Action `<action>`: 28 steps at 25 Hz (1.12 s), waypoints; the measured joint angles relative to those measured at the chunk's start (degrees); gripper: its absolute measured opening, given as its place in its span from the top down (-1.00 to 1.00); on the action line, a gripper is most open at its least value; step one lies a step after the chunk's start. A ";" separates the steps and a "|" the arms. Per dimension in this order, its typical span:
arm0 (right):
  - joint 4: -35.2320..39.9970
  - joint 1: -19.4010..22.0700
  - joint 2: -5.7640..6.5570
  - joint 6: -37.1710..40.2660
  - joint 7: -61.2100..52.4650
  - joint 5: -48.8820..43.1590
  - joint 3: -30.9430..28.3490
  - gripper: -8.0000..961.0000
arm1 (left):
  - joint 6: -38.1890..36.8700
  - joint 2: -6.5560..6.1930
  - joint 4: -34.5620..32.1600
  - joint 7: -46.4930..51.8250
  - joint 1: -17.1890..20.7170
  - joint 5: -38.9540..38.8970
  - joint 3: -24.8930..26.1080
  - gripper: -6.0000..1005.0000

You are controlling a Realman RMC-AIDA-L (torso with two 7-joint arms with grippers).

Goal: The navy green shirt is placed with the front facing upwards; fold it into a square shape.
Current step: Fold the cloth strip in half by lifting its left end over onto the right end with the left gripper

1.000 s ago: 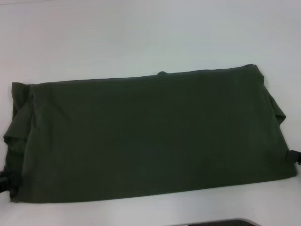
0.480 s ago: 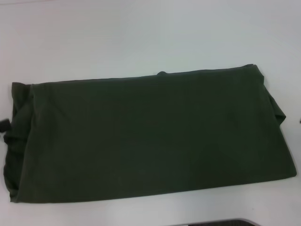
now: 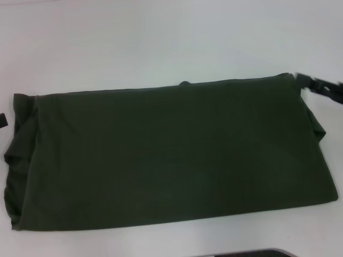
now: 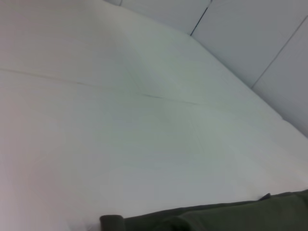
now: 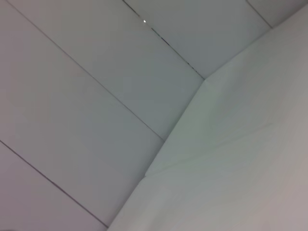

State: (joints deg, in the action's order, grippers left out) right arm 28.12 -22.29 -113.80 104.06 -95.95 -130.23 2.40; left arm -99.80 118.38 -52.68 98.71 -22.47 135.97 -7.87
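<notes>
navy green shirt lies flat on the white table, already folded into a long wide band with no lettering showing. going left to right: my left gripper shows only as a dark sliver just off the band's left end, apart from the cloth; i cannot tell how far it is open, and it seems to hold nothing. my right gripper sits at the band's far right corner, close to the edge; its opening i cannot tell either. i judge the lengthwise fold done and the crosswise fold in hand. next i need both hands to pinch one end's corners and carry them across to the other end.
</notes>
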 joint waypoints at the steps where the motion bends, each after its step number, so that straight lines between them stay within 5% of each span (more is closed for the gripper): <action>1: -0.06 -1.27 -0.38 -1.34 -0.01 0.00 0.13 -0.46 | 0.22 -0.06 0.02 0.03 -0.07 0.10 -0.07 -0.73; 10: -1.87 -7.28 -1.10 -6.74 -3.08 -0.03 0.46 -0.93 | 1.51 -0.68 -0.33 0.81 -1.25 1.17 -1.76 -0.73; 28: -2.15 -8.46 -1.24 -17.08 -4.98 -0.11 5.89 -0.92 | 3.38 -0.82 0.14 4.28 -2.40 5.05 -4.27 -0.72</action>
State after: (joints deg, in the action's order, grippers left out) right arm 25.97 -30.75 -115.04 86.98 -100.93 -130.34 8.30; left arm -96.42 117.55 -52.54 102.99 -24.87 141.01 -12.14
